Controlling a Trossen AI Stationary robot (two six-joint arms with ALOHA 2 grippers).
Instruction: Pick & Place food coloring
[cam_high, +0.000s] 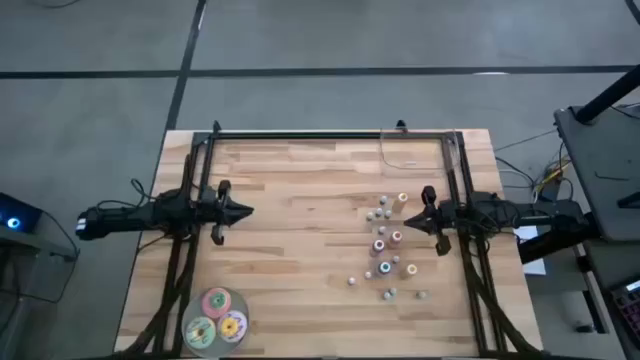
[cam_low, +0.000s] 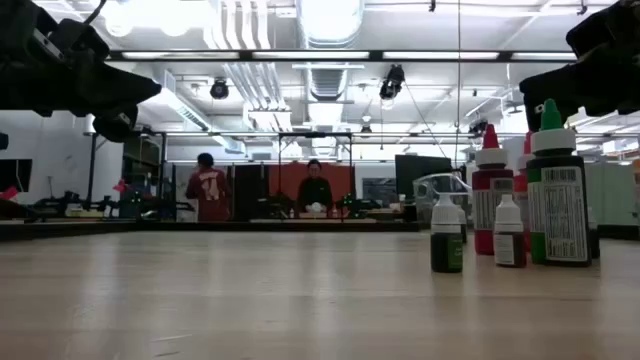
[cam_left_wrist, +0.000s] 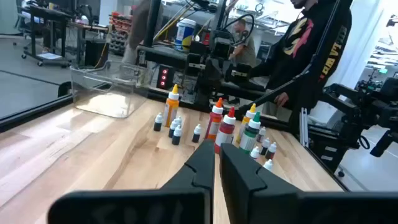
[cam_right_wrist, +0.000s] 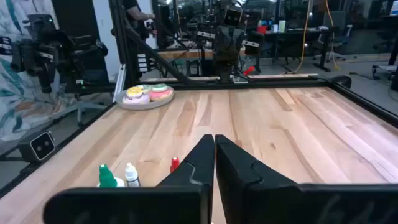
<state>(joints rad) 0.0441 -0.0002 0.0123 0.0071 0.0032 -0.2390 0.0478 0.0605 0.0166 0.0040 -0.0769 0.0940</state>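
The left gripper (cam_high: 245, 211) is held above the left half of the wooden table (cam_high: 300, 250), its fingers closed with nothing between them. Three round discs (cam_high: 216, 317) are seen at the near left corner. The food coloring (cam_high: 388, 245) bottles are scattered upright right of centre. Just beside them, the right gripper (cam_high: 413, 219) is closed and empty.
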